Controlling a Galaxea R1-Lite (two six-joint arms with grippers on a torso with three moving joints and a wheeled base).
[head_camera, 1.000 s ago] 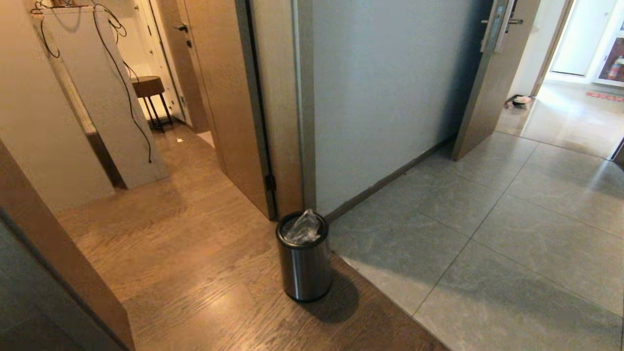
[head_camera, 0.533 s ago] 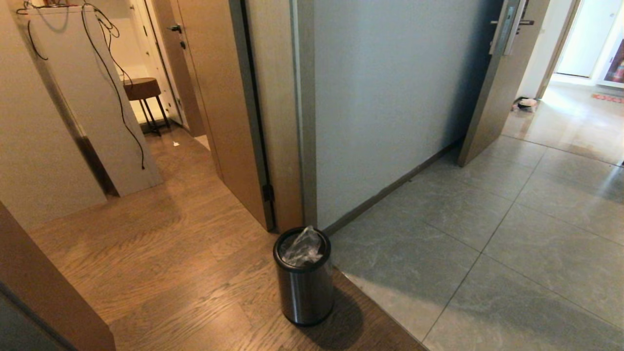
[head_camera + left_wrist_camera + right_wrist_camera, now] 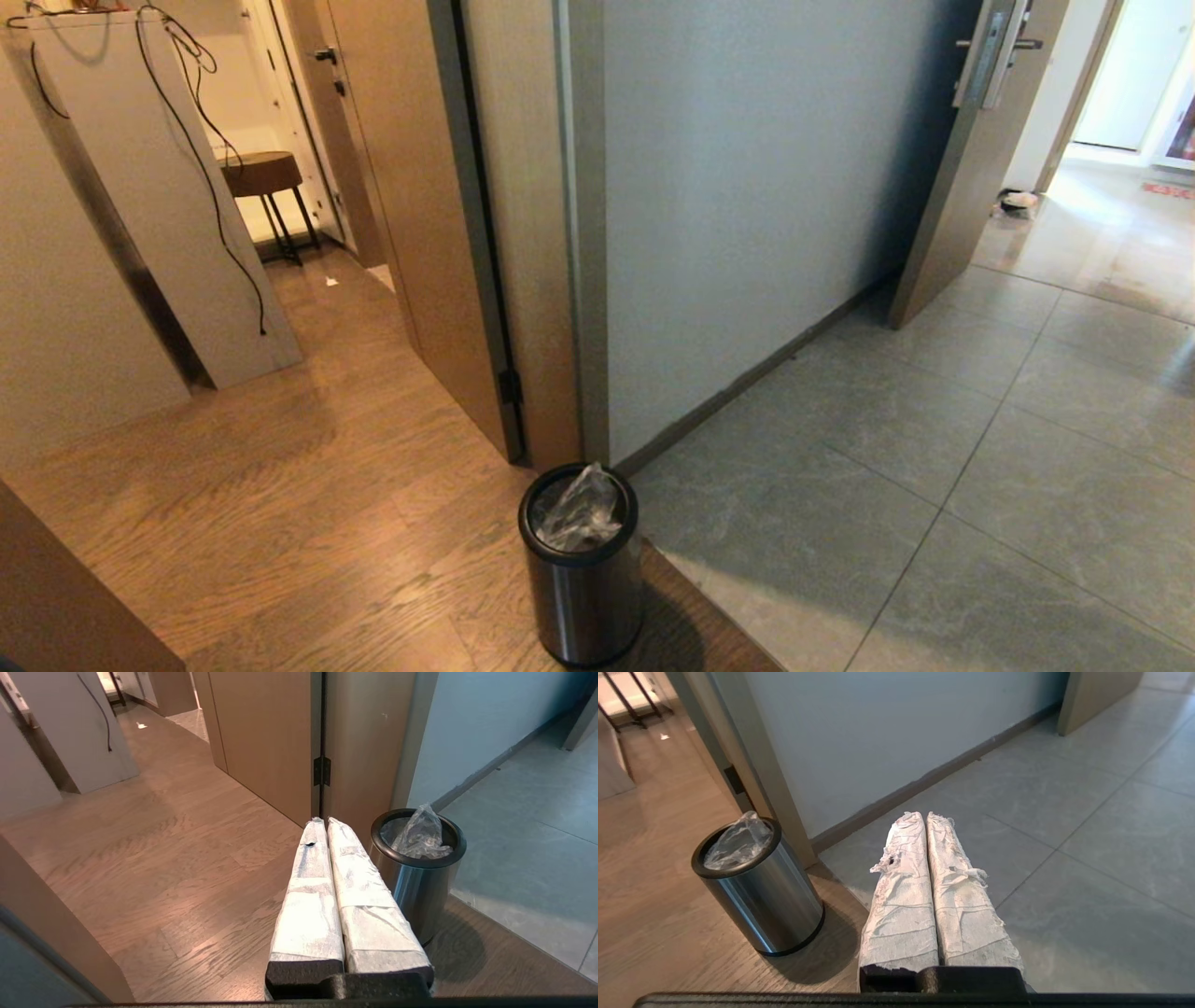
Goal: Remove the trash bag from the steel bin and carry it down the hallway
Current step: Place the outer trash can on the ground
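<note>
The bin (image 3: 581, 569) is now seen nearer than before, the bag (image 3: 579, 511) untouched inside, with both hands (image 3: 325, 822) (image 3: 924, 815) pressed closed, empty, so grasping remains undone.

left gripper (image 3: 325, 822): taped fingers pressed together, empty, held above the floor
right gripper (image 3: 925, 816): taped fingers pressed together, empty

The shiny silver steel bin (image 3: 583, 597) has a black rim; the see-through crinkly plastic bag (image 3: 579, 513) looks whitish; brown wood-grain floor (image 3: 280, 504) left, grey marbled tiles (image 3: 934, 485) right.
</note>
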